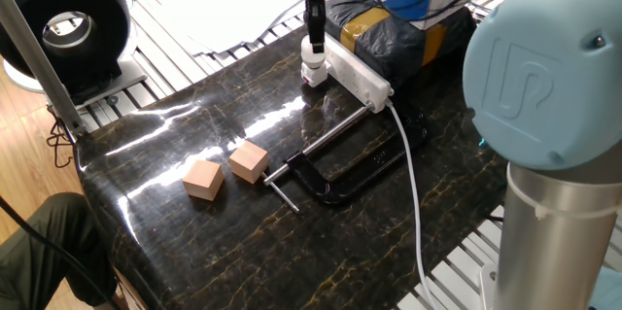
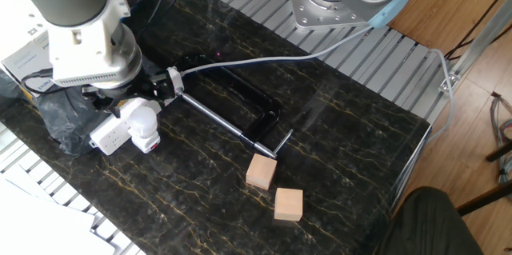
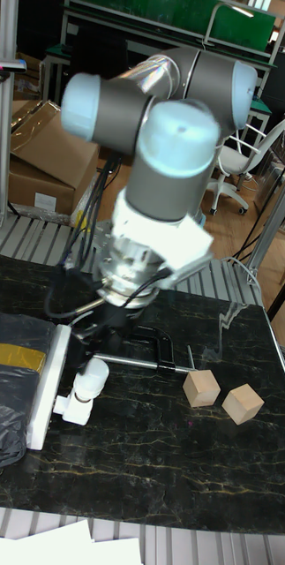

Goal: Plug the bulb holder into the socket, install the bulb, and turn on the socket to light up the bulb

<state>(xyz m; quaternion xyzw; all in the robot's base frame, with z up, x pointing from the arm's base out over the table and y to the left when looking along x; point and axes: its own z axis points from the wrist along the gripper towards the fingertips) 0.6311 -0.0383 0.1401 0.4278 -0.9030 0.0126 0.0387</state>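
Observation:
The white globe bulb stands in the small white bulb holder, which rests on the dark table against the far end of the long white socket. I cannot tell whether the holder is plugged in. The bulb, the holder and the socket also show in the other fixed view, and in the tall view the bulb stands in the holder. My gripper hangs just above the bulb, slightly open, holding nothing. The wrist hides the fingers in the other fixed view.
A black C-clamp lies in the middle of the table, beside the socket's white cable. Two tan wooden cubes sit toward the front left. A black bag lies behind the socket.

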